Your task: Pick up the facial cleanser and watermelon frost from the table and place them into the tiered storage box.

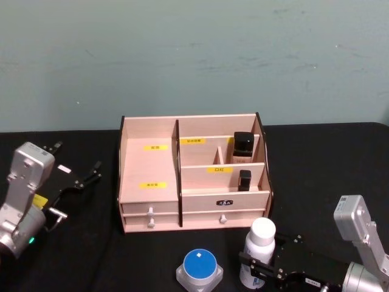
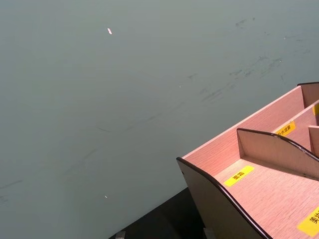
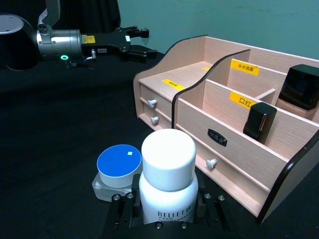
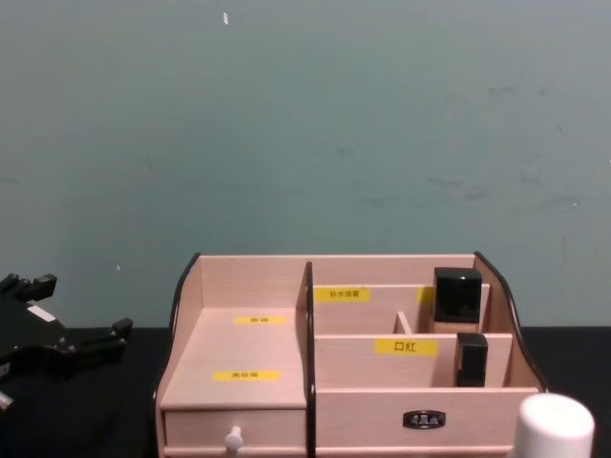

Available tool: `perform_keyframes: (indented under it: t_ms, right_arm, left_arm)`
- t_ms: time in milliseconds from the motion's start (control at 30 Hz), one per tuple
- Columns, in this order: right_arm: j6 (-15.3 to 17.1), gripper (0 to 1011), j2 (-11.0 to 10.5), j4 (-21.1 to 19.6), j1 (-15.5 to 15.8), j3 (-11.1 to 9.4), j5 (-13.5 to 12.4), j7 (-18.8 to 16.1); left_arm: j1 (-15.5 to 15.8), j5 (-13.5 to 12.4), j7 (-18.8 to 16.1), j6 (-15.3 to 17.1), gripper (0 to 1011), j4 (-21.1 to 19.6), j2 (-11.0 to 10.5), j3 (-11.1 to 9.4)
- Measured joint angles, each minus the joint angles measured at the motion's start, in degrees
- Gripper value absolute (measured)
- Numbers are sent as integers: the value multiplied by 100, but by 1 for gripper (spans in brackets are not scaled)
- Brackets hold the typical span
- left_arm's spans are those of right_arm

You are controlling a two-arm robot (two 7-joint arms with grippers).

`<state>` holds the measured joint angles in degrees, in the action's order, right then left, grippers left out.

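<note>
Position of the white-capped bottle [image 1: 258, 246]: upright near the front edge of the black table [image 1: 91, 255], in front of the right half of the tiered storage box [image 1: 200, 125] and apart from it. The right gripper [image 1: 260, 266] reaches in from the lower right corner of the head view. Its fingers [image 3: 122, 219] lie against both sides of the bottle's lower body, with no gap visible in the right wrist view. The claw is therefore clamped on the bottle. Whether the bottle's base touches the table cannot be told.

Blue-lidded jar [image 1: 199, 267]: clear square body, round blue lid with a small white sticker. It stands on the table just beside the bottle, on the robot's left of it, and neither gripper touches it.

Tiered storage box: pale wood with black-edged curved sides and yellow labels. It sits at the middle of the table, facing the robot, with a teal wall behind it.
- Left section: one wide stepped compartment with two labels.
- Right section: the rear compartment holds a black-capped flask [image 1: 243, 146]. The tier in front of it holds a small black tube [image 1: 244, 179].
- Front: drawers with white knobs [image 1: 150, 211].

Left gripper [image 1: 78, 156]: over the table to the left of the box, apart from it, aimed toward the box's left end. Its fingers are spread wide with nothing between them.
</note>
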<state>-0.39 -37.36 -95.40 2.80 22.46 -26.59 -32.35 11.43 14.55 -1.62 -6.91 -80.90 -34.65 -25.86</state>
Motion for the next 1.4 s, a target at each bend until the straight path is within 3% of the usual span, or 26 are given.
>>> perform_keyframes:
  t_ms: [300, 500, 800, 1133, 1400]
  right_arm:
    - [-11, 594, 20, -6, 50, -32, -43, 36]
    - [44, 594, 14, -315, 3, -41, -25, 82]
    - [241, 594, 251, -718, -413, -8, 190, 420]
    - [529, 594, 1045, -389, -1212, 23, 770, 1230]
    - [553, 594, 1531, 233, -1839, 144, 1081, 1282]
  left_arm:
    - [0, 0, 0, 0, 1010, 0, 0, 0]
    - [0, 0, 0, 0, 1010, 0, 0, 0]
    - [0, 0, 0, 0, 1010, 0, 0, 0]
    - [0, 0, 0, 0, 1010, 0, 0, 0]
    - [0, 0, 0, 0, 1010, 0, 0, 0]
